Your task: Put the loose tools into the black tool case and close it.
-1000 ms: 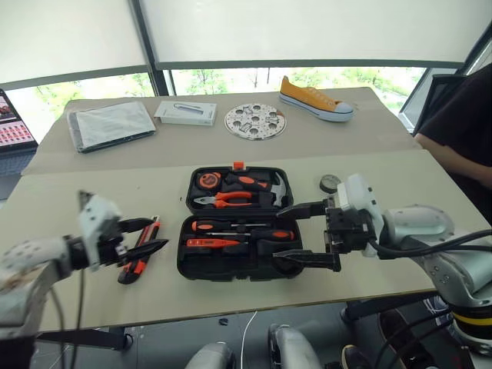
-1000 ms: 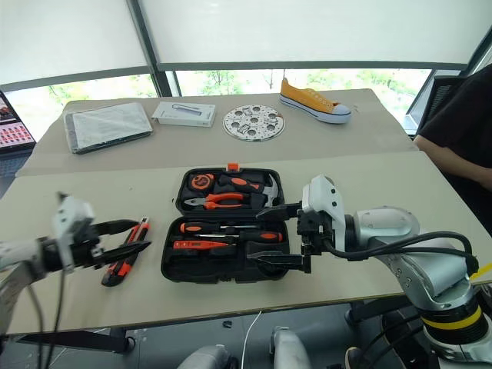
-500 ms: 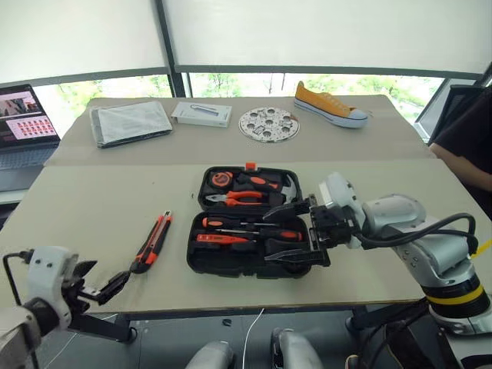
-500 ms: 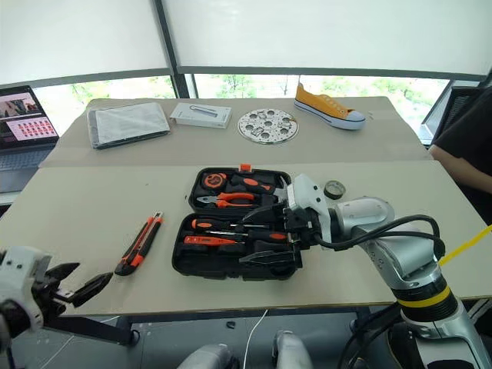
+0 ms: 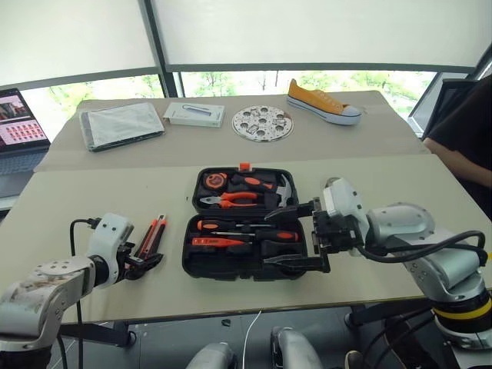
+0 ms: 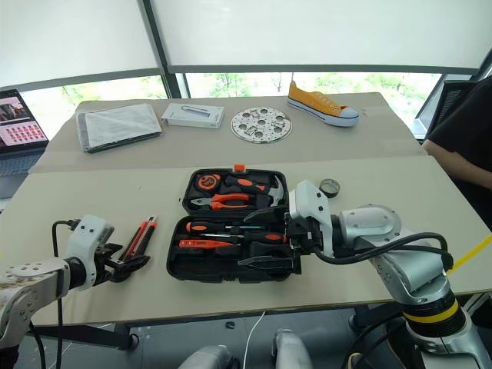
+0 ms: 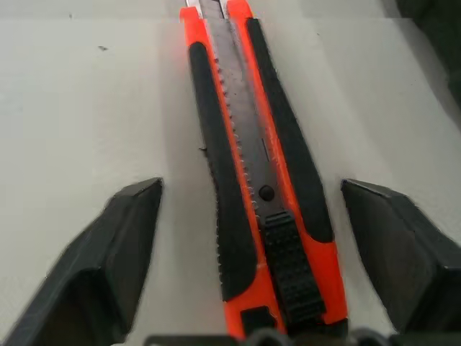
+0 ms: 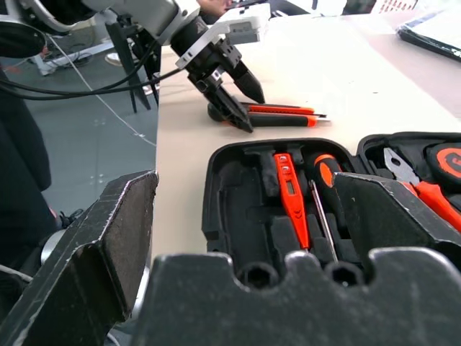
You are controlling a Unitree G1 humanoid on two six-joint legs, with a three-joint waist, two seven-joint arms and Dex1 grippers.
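Left gripper (image 7: 248,216), jaws apart, straddles the utility knife (image 7: 252,173) without clamping; the knife lies lengthwise left of the tool case (image 5: 246,265), blade end away.

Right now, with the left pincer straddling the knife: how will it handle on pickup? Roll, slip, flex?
The knife will probably not roll: it lies flat on the table and its body looks flattish. It likely stays stiff, being a straight moulded handle. The black side strips look grippy, so a squeeze by the left pincer across them should hold, though a grip near one end may let the long body tilt.
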